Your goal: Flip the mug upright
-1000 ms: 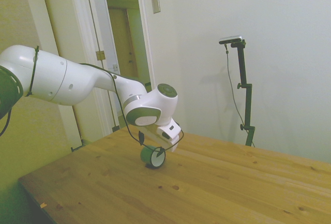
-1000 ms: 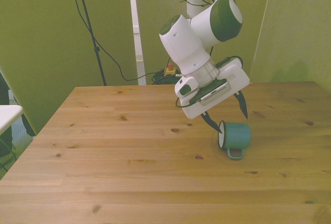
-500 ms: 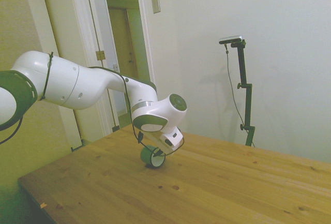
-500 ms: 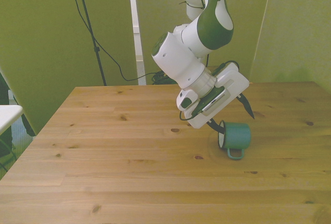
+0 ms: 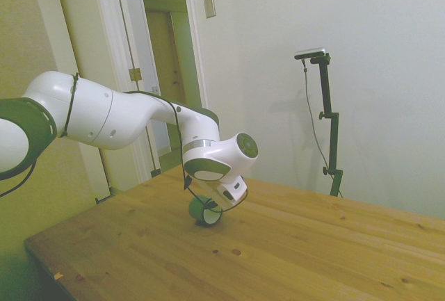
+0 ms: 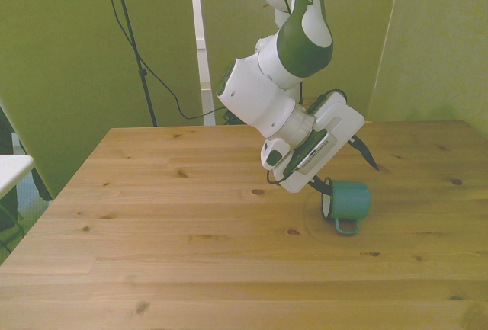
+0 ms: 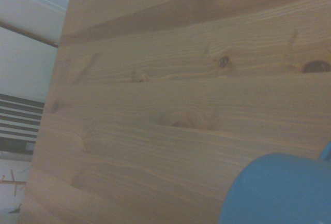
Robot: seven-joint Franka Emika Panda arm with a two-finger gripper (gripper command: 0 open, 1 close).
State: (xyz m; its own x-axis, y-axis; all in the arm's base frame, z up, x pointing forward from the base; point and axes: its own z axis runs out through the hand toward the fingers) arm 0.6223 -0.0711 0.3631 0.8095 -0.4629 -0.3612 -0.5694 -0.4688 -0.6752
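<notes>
Teal mug [image 6: 347, 200] on its side on the wooden tabletop [image 6: 191, 254], your gripper [image 6: 349, 164] spread wide over it.

You see the mug toward the tabletop's right edge in the front view, white mouth facing that view's left, loop handle toward the near edge. One dark finger [image 6: 320, 186] sits at the rim; the other [image 6: 365, 153] hangs above the body, gripping nothing.

The wooden bench [image 5: 292, 245] is being flanked by a white wall [image 5: 389, 71], an open doorway [image 5: 167, 58] and green panels [image 6: 69, 56].
</notes>
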